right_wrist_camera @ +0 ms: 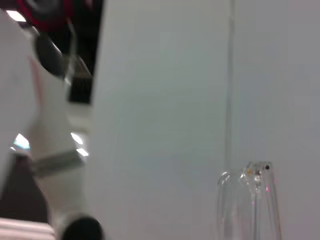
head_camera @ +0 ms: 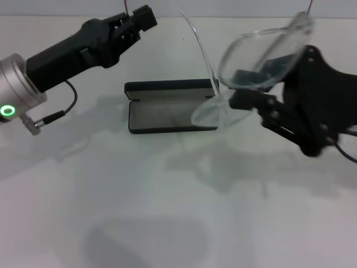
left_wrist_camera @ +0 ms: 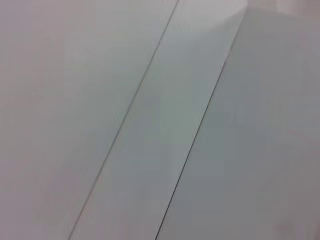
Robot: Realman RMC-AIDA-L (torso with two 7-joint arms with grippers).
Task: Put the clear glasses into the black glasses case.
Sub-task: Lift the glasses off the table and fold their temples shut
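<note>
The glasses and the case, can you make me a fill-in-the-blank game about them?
1. The black glasses case on the table has its lid ____.
2. The clear glasses are held up by the ____ gripper.
3. The lining inside the case is coloured ____.
4. The left gripper holds ____.

Missing words: open; right; grey; nothing

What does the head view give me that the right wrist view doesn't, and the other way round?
Only the head view shows the open black case lying on the table, the left gripper raised behind the case's left end, and the right gripper holding the clear glasses in the air above the case's right end. Only the right wrist view shows a white stand-like structure off to one side. Both show the glasses, though the wrist view catches only one end of them.
</note>
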